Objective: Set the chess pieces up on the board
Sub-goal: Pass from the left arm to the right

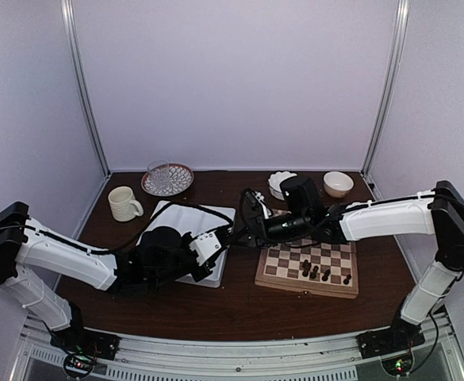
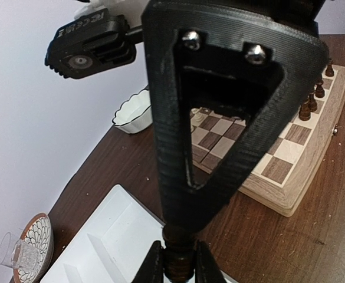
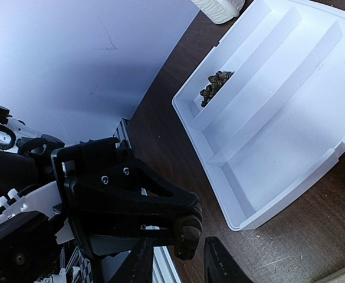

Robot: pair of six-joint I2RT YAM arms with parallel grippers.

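The table [image 1: 239, 305] has everything within reach of both arms. The white tray [image 3: 290, 135] is on the left and the board [image 1: 283, 258] on the right, near each other with a strip of bare wood between them. That split explains my pose. The tray is on my left arm's side and the board on my right arm's, so I judge this to be a hand-over. Both arms stretch inward and meet above the gap, just off the board's left edge.

My left gripper [image 2: 179, 266] is clamped shut on one dark chess piece [image 3: 187, 229]. It grips one end so that the other end sticks out free for the other hand to take. My right gripper [image 3: 178, 243] faces it with its fingers a little apart, one on each side of that piece. I can see a gap on one side, so I don't count the piece as gripped by that hand yet. I judge the left should let go only once the right has a firm hold, or the piece drops onto the table.

The supply, a heap of dark pieces [image 3: 214, 85], lies in the tray's narrowest compartment, along one edge. A few placed pieces [image 1: 315, 272] stand on the board's near half, so most of the job lies ahead.
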